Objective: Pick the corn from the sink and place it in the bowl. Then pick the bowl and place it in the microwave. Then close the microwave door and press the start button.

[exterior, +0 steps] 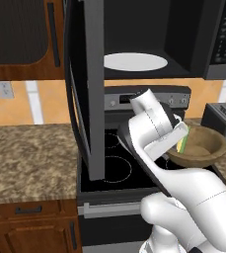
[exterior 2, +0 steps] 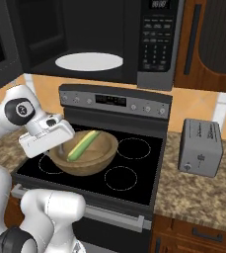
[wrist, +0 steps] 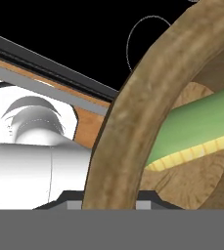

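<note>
Gripper (exterior 2: 61, 147): clenching the bowl's near-left rim, fingers mostly hidden behind the white hand; the rim is crossing right in front of the hand camera.
Bowl (exterior 2: 92, 158): hanging from the gripper, tan-brown, sitting level and lifted over the black stove top (exterior 2: 134, 170), extending away from the gripper toward the toaster side.
Corn (exterior 2: 83, 145): lying slanted inside the bowl, just past the gripper, green end leaning up over the far rim, yellow kernels showing along its lower edge in the hand view.
Microwave (exterior 2: 156, 44): standing above and beyond the gripper, cavity showing a white round plate (exterior 2: 89, 61) inside, button panel at its right.
Microwave door (exterior: 85, 89): swinging wide open, standing out to the gripper's left.
Toaster (exterior 2: 201, 147): resting on the bench (exterior 2: 203, 197), well apart from the gripper on the bowl's far side.
</note>
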Tool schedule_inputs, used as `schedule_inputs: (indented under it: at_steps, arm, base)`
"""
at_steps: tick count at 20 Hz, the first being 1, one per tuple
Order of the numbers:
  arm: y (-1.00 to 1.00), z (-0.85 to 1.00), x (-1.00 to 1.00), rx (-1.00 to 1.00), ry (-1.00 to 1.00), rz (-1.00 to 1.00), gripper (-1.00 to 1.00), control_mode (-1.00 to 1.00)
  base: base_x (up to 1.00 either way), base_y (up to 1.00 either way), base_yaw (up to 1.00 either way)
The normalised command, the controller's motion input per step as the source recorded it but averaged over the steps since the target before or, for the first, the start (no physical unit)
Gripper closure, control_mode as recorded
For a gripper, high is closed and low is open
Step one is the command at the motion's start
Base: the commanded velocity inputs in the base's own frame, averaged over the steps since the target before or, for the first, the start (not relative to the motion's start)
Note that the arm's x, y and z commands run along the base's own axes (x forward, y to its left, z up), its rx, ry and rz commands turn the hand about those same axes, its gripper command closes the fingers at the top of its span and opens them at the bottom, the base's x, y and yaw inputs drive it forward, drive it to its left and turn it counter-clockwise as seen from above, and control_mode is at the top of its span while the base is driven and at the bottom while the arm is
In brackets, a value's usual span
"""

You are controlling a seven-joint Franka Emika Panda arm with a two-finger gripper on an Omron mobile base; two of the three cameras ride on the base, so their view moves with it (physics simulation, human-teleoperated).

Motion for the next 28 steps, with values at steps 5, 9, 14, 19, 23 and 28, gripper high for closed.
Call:
schedule_inputs:
  at_steps: [5, 9, 14, 19, 23, 28]
  arm:
    - [0.0, 0.0, 0.0, 0.0, 0.0, 0.0, 1.0, 1.0]
    - [0.0, 0.0, 0.0, 0.0, 0.0, 0.0, 1.0, 1.0]
    - [0.02, -0.02, -0.05, 0.0, -0.01, 0.04, 1.0, -1.0]
    - [0.18, 0.19, -0.88, -0.01, -0.08, 0.34, 1.0, -1.0]
    - [0.04, 0.58, -0.75, -0.01, -0.03, 0.32, 1.0, -1.0]
    - [0.0, 0.79, -0.17, 0.0, 0.0, 0.32, 1.0, -1.0]
  base:
    - [0.85, 0.0, 0.0]
    - [0.66, 0.0, 0.01]
    - [0.06, 0.0, 0.01]
    - [0.0, 0.0, 0.0]
    - [0.0, 0.0, 0.0]
    - [0.0, 0.0, 0.0]
